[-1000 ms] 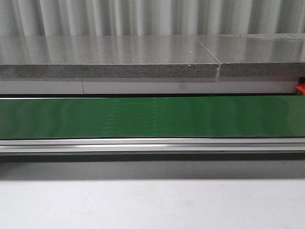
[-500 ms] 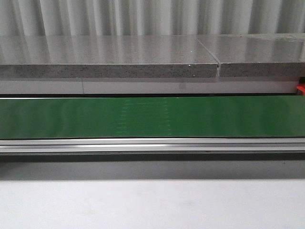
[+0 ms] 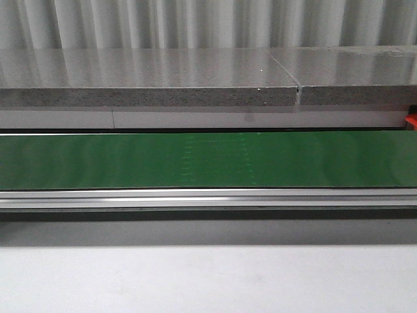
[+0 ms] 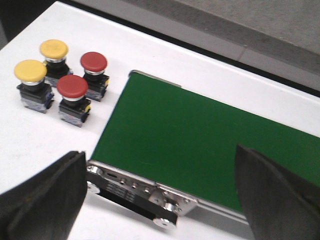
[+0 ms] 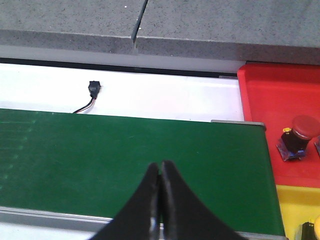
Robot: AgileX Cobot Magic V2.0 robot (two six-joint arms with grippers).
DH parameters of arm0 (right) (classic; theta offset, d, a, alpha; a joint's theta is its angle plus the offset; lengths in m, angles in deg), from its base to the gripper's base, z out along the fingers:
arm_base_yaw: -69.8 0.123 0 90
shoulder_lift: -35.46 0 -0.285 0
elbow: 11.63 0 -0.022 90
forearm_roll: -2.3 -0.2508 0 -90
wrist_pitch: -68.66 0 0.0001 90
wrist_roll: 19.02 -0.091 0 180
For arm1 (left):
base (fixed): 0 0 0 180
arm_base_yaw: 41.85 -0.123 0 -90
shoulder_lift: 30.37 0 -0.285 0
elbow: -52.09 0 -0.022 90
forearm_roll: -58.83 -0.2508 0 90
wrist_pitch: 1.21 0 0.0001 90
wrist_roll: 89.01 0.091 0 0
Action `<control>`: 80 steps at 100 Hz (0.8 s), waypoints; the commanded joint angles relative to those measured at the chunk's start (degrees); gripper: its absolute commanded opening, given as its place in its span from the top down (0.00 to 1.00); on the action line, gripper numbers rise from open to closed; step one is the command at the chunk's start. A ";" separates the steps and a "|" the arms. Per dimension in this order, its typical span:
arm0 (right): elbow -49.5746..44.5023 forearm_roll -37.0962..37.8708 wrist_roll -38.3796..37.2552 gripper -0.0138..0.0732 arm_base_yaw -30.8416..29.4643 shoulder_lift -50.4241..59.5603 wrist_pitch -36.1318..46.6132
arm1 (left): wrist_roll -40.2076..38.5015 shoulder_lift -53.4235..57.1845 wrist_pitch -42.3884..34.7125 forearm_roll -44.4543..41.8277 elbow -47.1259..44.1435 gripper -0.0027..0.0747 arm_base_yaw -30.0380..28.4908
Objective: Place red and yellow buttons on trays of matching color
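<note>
- The left gripper has its fingers wide apart and holds nothing. It hangs over the end of the green belt, with 4 buttons grouped on the white table toward 10 o'clock of it in the left wrist view: 2 yellow buttons and 2 red buttons.
- These 4 stand almost touching, so a finger coming down on 1 could likely knock its neighbour over or wedge between 2 bodies.
- The smooth domed caps may slip from the fingers; a grip on the square base looks safer.
- The right gripper has its fingers pressed together, empty, over the belt. If a button rides toward it, it must open in time or the button reaches the belt's end untended.
- In the right wrist view the red tray already holds at least 2 buttons, and the yellow tray lies just beside it at 6 o'clock; a careless drop near their shared edge could land on the wrong colour.
</note>
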 commanded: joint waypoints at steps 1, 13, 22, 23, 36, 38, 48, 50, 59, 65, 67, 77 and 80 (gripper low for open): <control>1.55 0.02 0.49 0.92 0.00 0.35 3.60 | -1.93 -7.17 -5.88 -0.77 4.84 0.21 -2.95; 1.55 0.02 0.49 0.92 0.00 0.35 3.60 | -1.93 -16.37 -6.44 0.92 9.53 0.21 -8.59; 1.55 0.02 0.49 0.92 0.00 0.35 3.60 | -1.93 -22.51 -5.75 1.76 12.86 0.21 -11.95; 1.55 0.02 0.49 0.92 0.00 0.35 3.60 | -1.93 -22.94 -5.63 1.76 13.09 0.21 -12.39; 1.55 0.02 0.49 0.92 0.00 0.35 3.60 | -1.66 -30.01 -4.57 1.76 16.87 0.21 -14.70; 1.55 0.02 0.49 0.92 0.00 0.35 3.60 | -1.53 -30.66 -4.56 1.76 17.16 0.21 -14.92; 1.55 0.02 0.49 0.92 0.00 0.35 3.60 | -1.53 -35.41 -4.48 1.76 19.06 0.21 -15.07; 1.55 0.02 0.49 0.92 0.00 0.35 3.60 | -1.53 -36.32 -4.48 1.76 19.39 0.21 -15.07; 1.55 0.02 0.49 0.92 0.00 0.35 3.60 | -1.53 -39.87 -4.48 1.76 20.70 0.21 -15.07; 1.55 0.02 0.49 0.92 0.00 0.35 3.60 | -1.53 -42.40 -4.48 1.22 21.97 0.21 -15.07; 1.55 0.02 0.49 0.92 0.00 0.35 3.60 | -1.53 -43.20 -4.48 1.05 22.47 0.21 -15.07; 1.55 0.02 0.49 0.92 0.00 0.35 3.60 | -1.53 -46.62 -4.59 -0.05 24.89 0.21 -15.07; 1.55 0.02 0.49 0.92 0.00 0.35 3.60 | -1.53 -47.50 -4.48 -0.05 25.52 0.21 -15.07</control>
